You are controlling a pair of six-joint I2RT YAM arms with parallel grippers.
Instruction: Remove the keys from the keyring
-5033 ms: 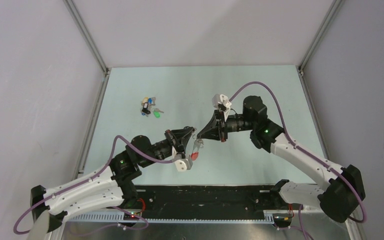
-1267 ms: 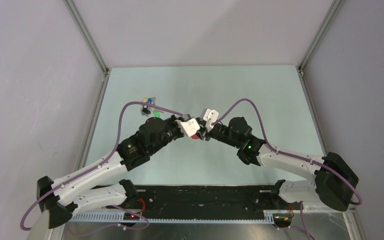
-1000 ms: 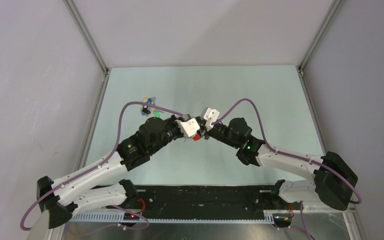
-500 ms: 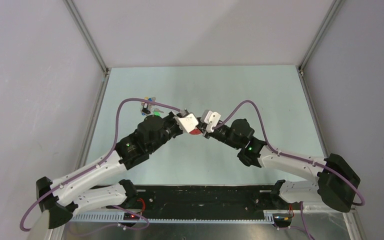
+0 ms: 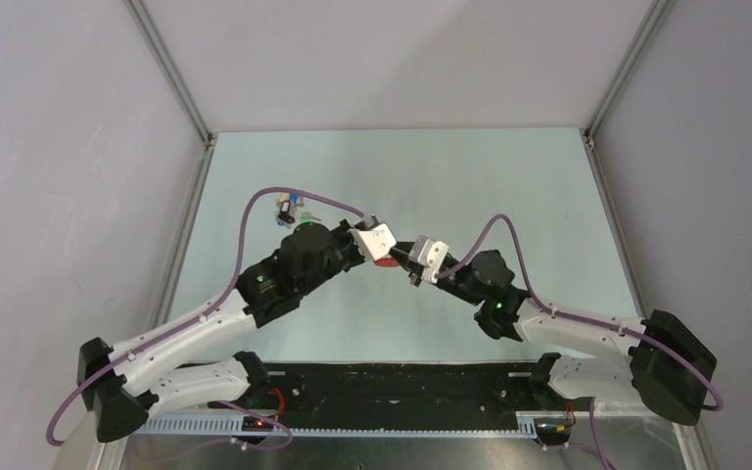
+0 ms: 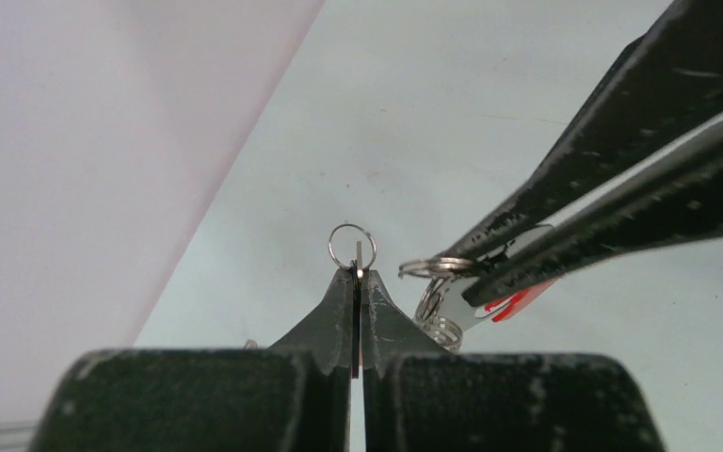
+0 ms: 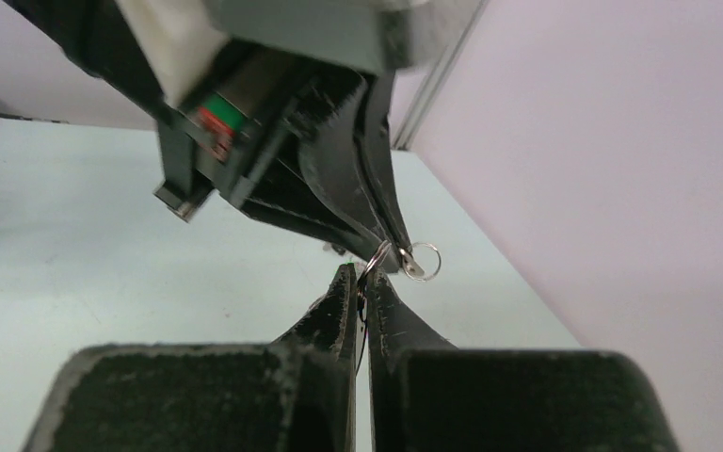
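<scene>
Left wrist — markings on red keyring [image 6: 520,300] unreadable.

R gripper [image 7: 359,276] closed, prob. nipping wire [image 7: 374,256]; L gripper [image 7: 398,252] tip holds small ring [image 7: 424,261].

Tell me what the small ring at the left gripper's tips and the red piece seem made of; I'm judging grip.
The wire ring: likely steel, bright polished, a thin silvery loop with glints. The red keyring: probably glossy plastic, from its flat saturated colour; too little shows to be sure.
</scene>
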